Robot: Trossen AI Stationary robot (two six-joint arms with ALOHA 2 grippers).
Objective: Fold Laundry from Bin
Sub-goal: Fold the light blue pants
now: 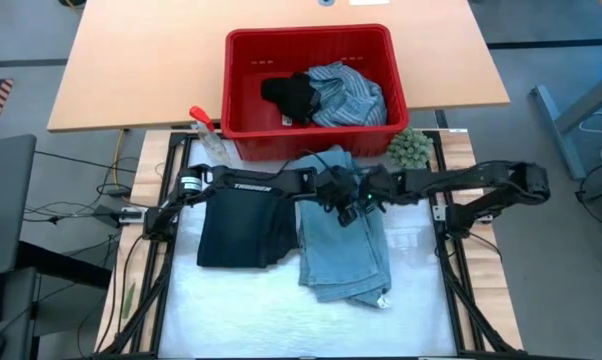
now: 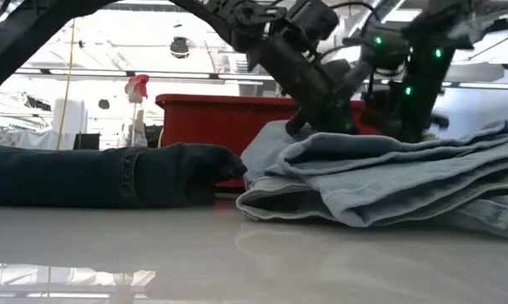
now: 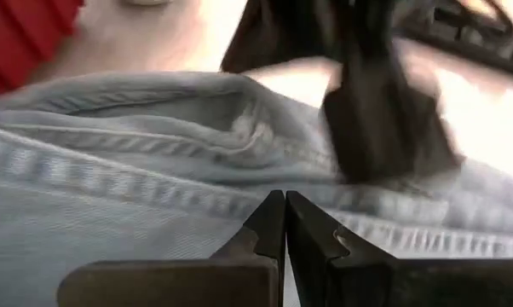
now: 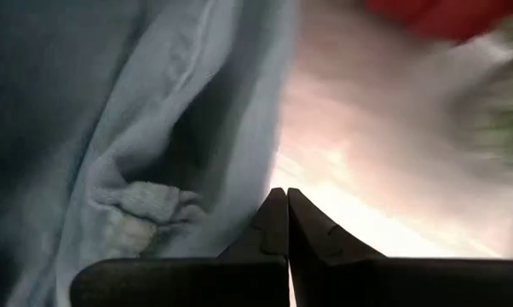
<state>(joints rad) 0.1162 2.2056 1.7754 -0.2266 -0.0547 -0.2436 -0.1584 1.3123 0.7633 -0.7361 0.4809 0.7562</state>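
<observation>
The bin (image 1: 243,95) is red. Inside it, the shirt (image 1: 349,92) has blue and white stripes, and the small piece (image 1: 291,96) is black. The jeans (image 1: 343,245) are light blue denim. The folded garment (image 1: 239,230) is dark navy. The fuzzy ball (image 1: 410,147) is green. The worktop (image 1: 261,310) is white.

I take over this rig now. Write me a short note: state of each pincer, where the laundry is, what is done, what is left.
Left pincer: shut, holding nothing, over the top of the light blue jeans.
Right pincer: shut, holding nothing, beside it over the same jeans.
Done: jeans lie folded on the white mat, the dark navy piece to their left.
Left: striped shirt and small black piece wait in the red bin.
</observation>
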